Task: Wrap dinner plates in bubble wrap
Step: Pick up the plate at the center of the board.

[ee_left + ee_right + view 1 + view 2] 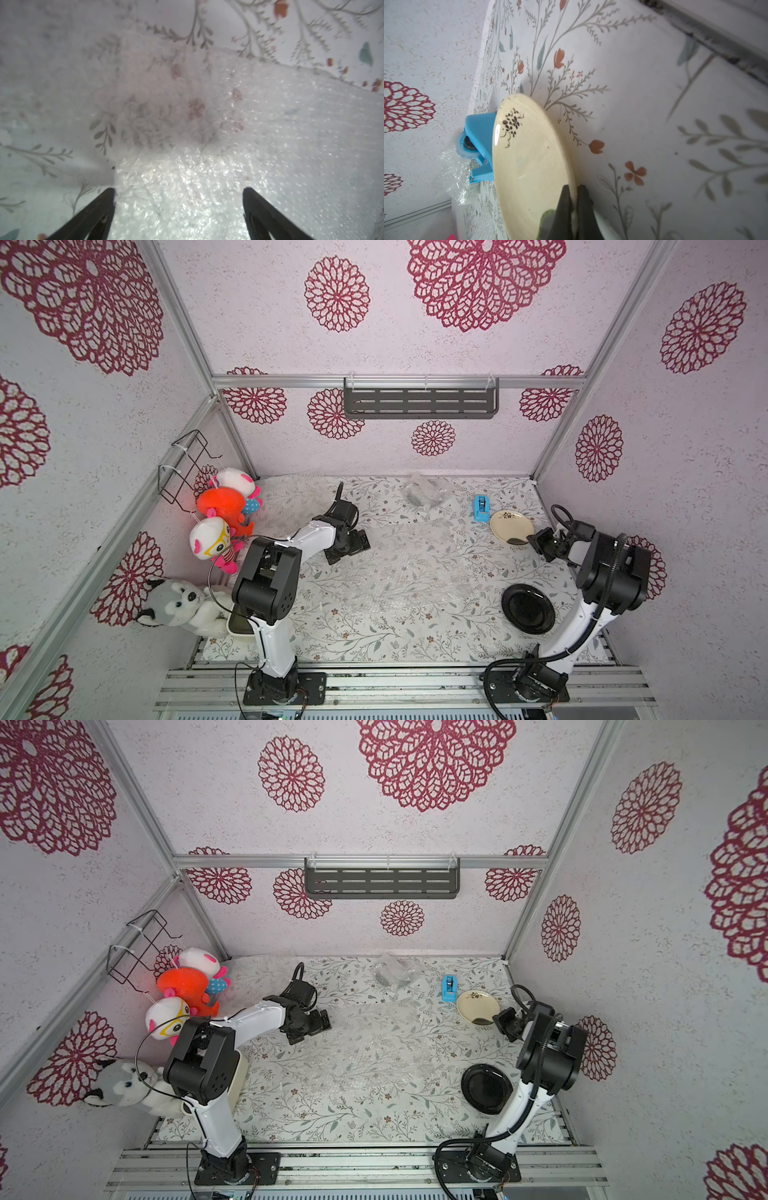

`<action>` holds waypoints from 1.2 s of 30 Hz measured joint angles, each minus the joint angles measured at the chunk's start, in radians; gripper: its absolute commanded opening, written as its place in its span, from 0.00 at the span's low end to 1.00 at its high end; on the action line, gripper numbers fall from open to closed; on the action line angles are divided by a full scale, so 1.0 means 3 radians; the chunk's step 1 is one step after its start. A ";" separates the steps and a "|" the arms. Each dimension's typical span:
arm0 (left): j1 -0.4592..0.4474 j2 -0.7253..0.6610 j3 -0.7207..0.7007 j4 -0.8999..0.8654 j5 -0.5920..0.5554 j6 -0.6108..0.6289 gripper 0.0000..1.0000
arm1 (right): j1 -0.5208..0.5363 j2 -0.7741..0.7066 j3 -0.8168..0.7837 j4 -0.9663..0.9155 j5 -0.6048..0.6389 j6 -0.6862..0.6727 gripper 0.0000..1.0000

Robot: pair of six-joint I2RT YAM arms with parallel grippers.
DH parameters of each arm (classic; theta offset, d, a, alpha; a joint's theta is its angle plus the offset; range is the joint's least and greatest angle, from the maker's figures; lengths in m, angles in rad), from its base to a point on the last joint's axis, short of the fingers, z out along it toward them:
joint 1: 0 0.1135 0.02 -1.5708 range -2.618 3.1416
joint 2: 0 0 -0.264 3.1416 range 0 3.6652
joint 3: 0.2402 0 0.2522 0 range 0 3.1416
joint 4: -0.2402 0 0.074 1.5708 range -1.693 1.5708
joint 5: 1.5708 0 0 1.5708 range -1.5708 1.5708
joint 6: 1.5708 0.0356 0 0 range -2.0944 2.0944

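Table (374, 639): wears a floral cloth; clock set with 12 at the back wall, 6 at the arm bases.

Wrap (399, 568) (365, 1048): lies flat across the centre in both top views, clear and bubbled, nothing on it.

Spare wrap (286, 493): sits at 11, against the back corner.

Bundle (424, 493): rests at 12, crumpled plastic round something dark; contents too unclear to name.

Black plate (528, 609) (486, 1089): lies at 4, bare, off the wrap.

Cream plate (511, 526) (529, 166): lies at 2, bare, small dark flower motif near its far rim; cannot tell whether lifted off the cloth.

Left gripper (178, 189) (349, 547): hangs low at the wrap's 10 o'clock corner, jaws wide apart, gripping nothing.

Right gripper (574, 199) (534, 541): clamped on the cream plate's rim at that plate's 4 o'clock.

Dispenser (481, 508) (481, 145): stands just beside the cream plate, at its 10 o'clock; blue.
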State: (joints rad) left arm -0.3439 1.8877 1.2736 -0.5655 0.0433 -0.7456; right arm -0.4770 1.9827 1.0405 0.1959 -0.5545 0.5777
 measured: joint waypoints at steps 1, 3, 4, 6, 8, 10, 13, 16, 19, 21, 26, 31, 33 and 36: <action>0.0000 -0.0024 0.0055 0.0006 0.0014 0.0046 0.98 | 0.0000 -0.0069 -0.0069 -0.0014 0.0004 -0.0001 0.00; 0.0000 -0.0126 0.0111 0.0003 0.0045 0.0094 0.98 | 0.0000 -0.0235 -0.0207 -0.0058 0.0008 -0.0001 0.00; 0.0000 -0.0225 0.0112 -0.0006 0.0057 0.0108 0.98 | 0.0001 -0.0367 -0.0296 -0.0080 0.0009 0.0001 0.00; 0.0000 -0.0459 0.0078 -0.0050 0.0046 0.0106 0.98 | 0.0017 -0.0699 -0.0479 -0.0136 0.0006 0.0001 0.00; -0.0001 -0.0779 -0.0024 -0.0111 0.0003 0.0042 0.98 | 0.0055 -0.1081 -0.0637 -0.0203 0.0000 0.0000 0.00; 0.0000 -0.1190 -0.0197 -0.0238 -0.0089 -0.0067 0.98 | 0.0187 -0.1548 -0.0769 -0.0320 0.0000 -0.0006 0.00; 0.0000 -0.1729 -0.0546 -0.0484 -0.0161 -0.0273 0.98 | 0.0610 -0.2110 -0.0857 -0.0525 -0.0022 -0.0053 0.00; -0.0003 -0.2160 -0.1026 -0.0693 -0.0052 -0.0492 0.98 | 0.1195 -0.2385 -0.0913 -0.0579 -0.0112 -0.0088 0.00; -0.0060 -0.2415 -0.1523 -0.0868 0.0146 -0.0710 0.99 | 0.1710 -0.2319 -0.0940 -0.0585 -0.0187 -0.0118 0.00; -0.0131 -0.2513 -0.1808 -0.0903 0.0298 -0.0861 0.96 | 0.2032 -0.2083 -0.0924 -0.0568 -0.0202 -0.0132 0.00; -0.0264 -0.2464 -0.2192 -0.0797 0.0668 -0.1094 0.74 | 0.2490 -0.1362 -0.0837 -0.0468 -0.0200 -0.0153 0.00; -0.0315 -0.1896 -0.2148 -0.0603 0.0792 -0.1073 0.65 | 0.2675 -0.0991 -0.0767 -0.0326 -0.0197 -0.0151 0.00; -0.0327 -0.1649 -0.2049 -0.0579 0.0781 -0.1045 0.60 | 0.2724 -0.0881 -0.0717 -0.0245 -0.0198 -0.0151 0.00; -0.0337 -0.1420 -0.1881 -0.0488 0.0765 -0.0991 0.55 | 0.2776 -0.0771 -0.0662 -0.0140 -0.0198 -0.0151 0.00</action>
State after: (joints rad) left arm -0.4450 1.4616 0.7094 -0.7120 0.2729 -1.0428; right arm 0.3557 1.7515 0.8417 0.1539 -0.6140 0.5323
